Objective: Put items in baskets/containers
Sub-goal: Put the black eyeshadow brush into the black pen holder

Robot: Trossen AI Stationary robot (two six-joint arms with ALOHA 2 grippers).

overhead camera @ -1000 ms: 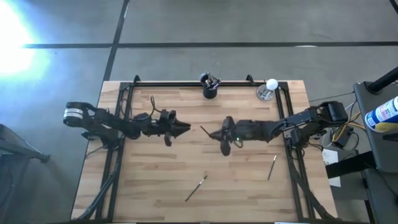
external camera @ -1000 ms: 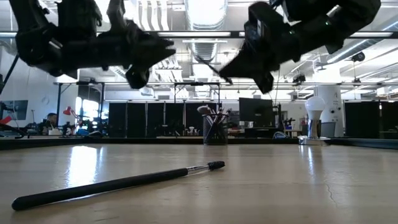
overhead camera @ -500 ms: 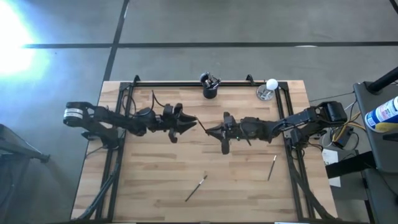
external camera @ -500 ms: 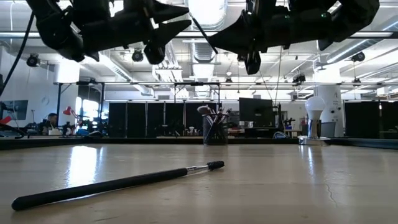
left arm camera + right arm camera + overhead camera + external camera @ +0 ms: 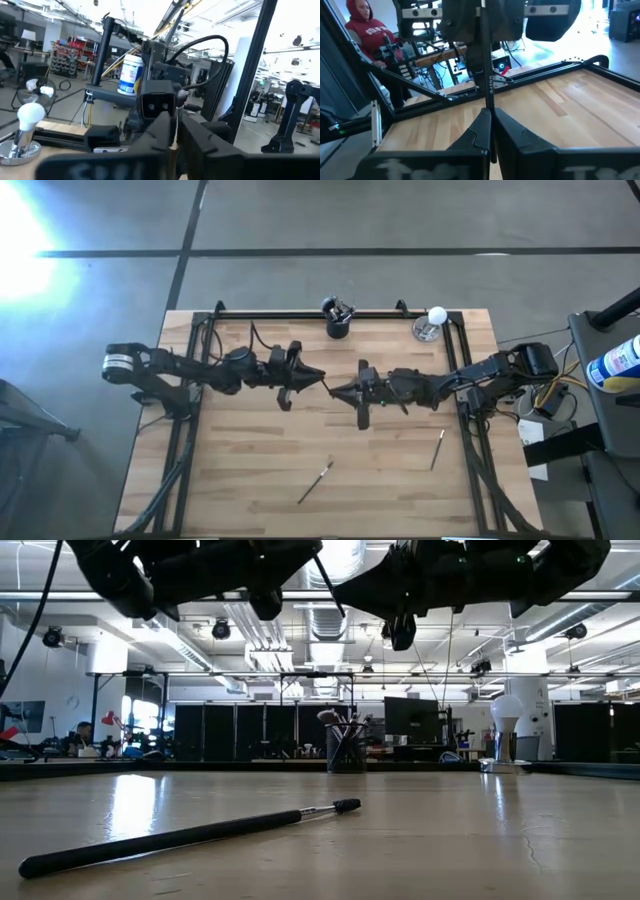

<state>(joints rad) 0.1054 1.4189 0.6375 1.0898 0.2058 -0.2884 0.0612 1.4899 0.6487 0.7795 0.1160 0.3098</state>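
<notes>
My right gripper (image 5: 336,391) is shut on a thin dark makeup brush (image 5: 484,70) high above the middle of the table. My left gripper (image 5: 317,381) faces it from the table's left and is closed on the same brush's other end; the two grippers nearly meet. The black cup (image 5: 338,323) stands at the middle of the far edge with several brushes upright in it; it also shows in the low view (image 5: 346,748). Two more brushes lie flat on the table, one at the near middle (image 5: 316,481) and one at the near right (image 5: 437,448). My left gripper has the brush's far end (image 5: 176,122) between its two fingers, coming level from the table's left, across the brush. The fingers hide which part of the brush this is. My right gripper pinches the brush's shaft (image 5: 487,106) between its two fingertips, coming level from the table's right. The brush runs steeply up from the fingers toward the left gripper, lifted clear of the table.
A small shiny dish with a white ball (image 5: 432,326) stands at the far right, near the cup. A black frame rail (image 5: 330,313) runs along the far edge, with side rails left and right. A person in a red hoodie (image 5: 367,30) sits beyond the table.
My left gripper has gone toward the table's right and up, reaching the free end of the brush. My right gripper has risen with the brush and shifted a little toward the left gripper.
</notes>
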